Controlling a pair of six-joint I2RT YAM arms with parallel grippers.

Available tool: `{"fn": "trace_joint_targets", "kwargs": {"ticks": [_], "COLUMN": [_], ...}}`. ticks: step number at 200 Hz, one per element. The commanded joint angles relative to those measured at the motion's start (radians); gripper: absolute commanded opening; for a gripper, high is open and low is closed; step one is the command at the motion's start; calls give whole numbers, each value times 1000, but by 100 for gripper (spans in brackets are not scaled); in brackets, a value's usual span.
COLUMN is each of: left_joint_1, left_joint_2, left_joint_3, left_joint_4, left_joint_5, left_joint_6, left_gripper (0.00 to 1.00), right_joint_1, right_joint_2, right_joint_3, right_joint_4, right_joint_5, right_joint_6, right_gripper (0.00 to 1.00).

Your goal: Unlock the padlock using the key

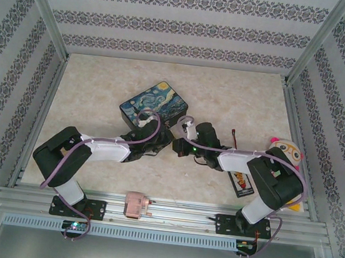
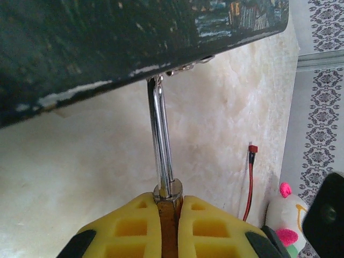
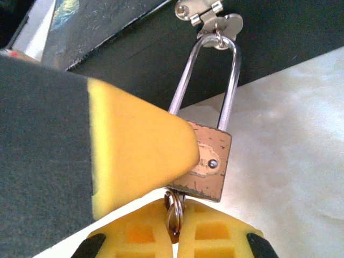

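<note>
Left hand, your left wrist view: yellow pads clamped edge-on across the padlock body. The shackle runs straight up to the hasp under the painted box.

Right wrist view gives you what that one hides: the lock's brass face, the shackle looped through the hasp, and the right hand closed on the key at its ring, just below the lock body. Can't tell if the shaft is seated.

Top view adds layout: both hands meet at the box's near edge on the table.
</note>
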Motion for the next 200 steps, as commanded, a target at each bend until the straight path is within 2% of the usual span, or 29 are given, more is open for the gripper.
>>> {"fn": "trace_joint_targets", "kwargs": {"ticks": [1, 22, 79, 121, 130, 200], "left_joint_1": [-16, -16, -14, -16, -16, -16], "left_joint_2": [-11, -28, -99, -121, -126, -205], "left_joint_3": [-26, -27, -9, 19, 29, 19], "left_joint_4": [26, 12, -80, -115, -128, -193], "left_joint_5": [66, 48, -33, -67, -70, -154], "left_joint_6": [-2, 7, 69, 120, 132, 189], "left_gripper": [13, 28, 56, 89, 100, 99], "right_joint_1": [-50, -51, -46, -40, -38, -27], "right_joint_2": [17, 13, -7, -9, -7, 26], "right_joint_3": [-5, -9, -22, -14, -8, 7], "right_joint_4": [131, 126, 107, 96, 92, 47], "right_joint_5": [22, 29, 43, 57, 61, 120], "right_joint_6": [95, 91, 71, 65, 66, 98], "right_gripper": [0, 0, 0, 0, 0, 0]}}
